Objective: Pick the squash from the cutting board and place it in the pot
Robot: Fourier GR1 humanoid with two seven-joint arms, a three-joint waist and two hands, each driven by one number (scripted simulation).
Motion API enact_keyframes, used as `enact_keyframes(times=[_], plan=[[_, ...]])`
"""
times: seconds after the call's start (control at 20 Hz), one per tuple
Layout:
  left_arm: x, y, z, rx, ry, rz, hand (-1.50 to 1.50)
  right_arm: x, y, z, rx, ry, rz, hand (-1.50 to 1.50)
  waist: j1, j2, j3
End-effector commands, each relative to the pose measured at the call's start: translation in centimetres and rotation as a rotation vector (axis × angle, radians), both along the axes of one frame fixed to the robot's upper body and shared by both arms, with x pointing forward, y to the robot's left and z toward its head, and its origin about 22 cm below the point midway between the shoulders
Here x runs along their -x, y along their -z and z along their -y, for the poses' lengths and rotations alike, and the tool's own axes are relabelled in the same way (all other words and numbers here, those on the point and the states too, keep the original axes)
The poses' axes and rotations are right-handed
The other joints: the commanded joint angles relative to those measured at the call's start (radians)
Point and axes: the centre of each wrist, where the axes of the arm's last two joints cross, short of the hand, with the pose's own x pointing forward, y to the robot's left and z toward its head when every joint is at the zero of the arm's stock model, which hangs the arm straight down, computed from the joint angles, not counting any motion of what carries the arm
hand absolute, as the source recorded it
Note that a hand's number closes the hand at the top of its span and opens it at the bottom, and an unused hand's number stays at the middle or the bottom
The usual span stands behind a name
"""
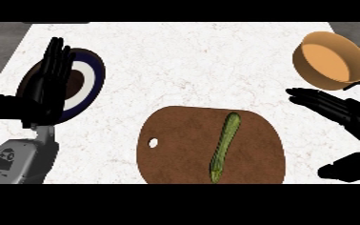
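From the head view, the squash [224, 147] is lying lengthwise on the cutting board [179, 145], untouched. The right hand [329, 106] is hovering between board and pot [328, 60], fingers straight, holding nothing. The left hand [49, 78] is resting open at far left. Grasping and placing are both remaining.

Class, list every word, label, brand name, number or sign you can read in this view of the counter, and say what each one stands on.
No readable text anywhere.
Left forearm: a small dark mark on the grey casing, too blurred to read.
Cutting board, squash, pot, plate: no lettering.
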Motion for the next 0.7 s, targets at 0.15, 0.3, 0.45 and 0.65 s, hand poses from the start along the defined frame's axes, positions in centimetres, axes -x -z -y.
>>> enact_keyframes(times=[0.15, 0.3, 0.45, 0.65], plan=[[-0.8, 0.7, 1.5, 0.004, 0.016, 0.011, 0.00, 1.1, -0.1, -6.6, 0.136, 0.037, -0.059, -1.50, 0.008, 0.004, 0.001], [-1.5, -0.1, 0.7, -0.002, 0.016, -0.002, 0.00, 0.6, 0.5, -8.7, 0.180, 0.055, -0.102, -1.50, 0.010, 0.005, 0.001], [0.3, 0.1, 0.7, -0.003, 0.015, 0.008, 0.00, 1.5, 2.7, -9.9, 0.188, 0.070, -0.165, -1.50, 0.012, 0.003, 0.001], [-0.1, 0.9, 0.3, -0.010, 0.022, -0.007, 0.00, 1.2, 3.0, -8.1, 0.208, 0.046, -0.202, -1.50, 0.007, 0.003, 0.001]])
